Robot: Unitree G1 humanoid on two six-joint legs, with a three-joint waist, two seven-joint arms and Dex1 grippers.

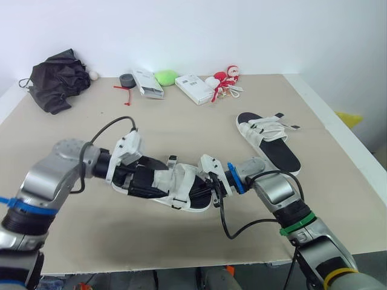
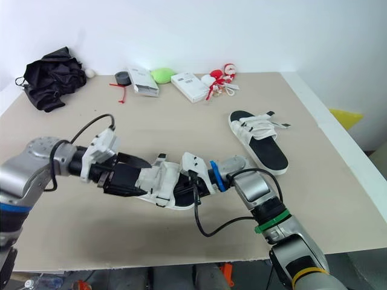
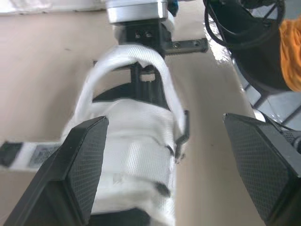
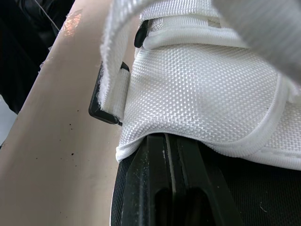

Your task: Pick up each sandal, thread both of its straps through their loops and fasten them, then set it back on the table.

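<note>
Two sandals, neither plainly finished. The far sandal (image 1: 269, 142) lay on the table (image 1: 181, 115), strap ends sticking out. The near sandal (image 1: 175, 187) sat between both arms with one strap arched loose, the left gripper (image 3: 162, 127) spread wide astride it and the right gripper (image 4: 176, 146) pressed together under a strap.

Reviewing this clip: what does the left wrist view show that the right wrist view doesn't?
Left wrist view: the left gripper open, fingers wide apart either side of the sandal, and a white strap arching up.
Right wrist view: the right gripper shut, tucked under the edge of the upper, beside a black buckle on a strap.
Both: the white woven upper and the tan table.
</note>
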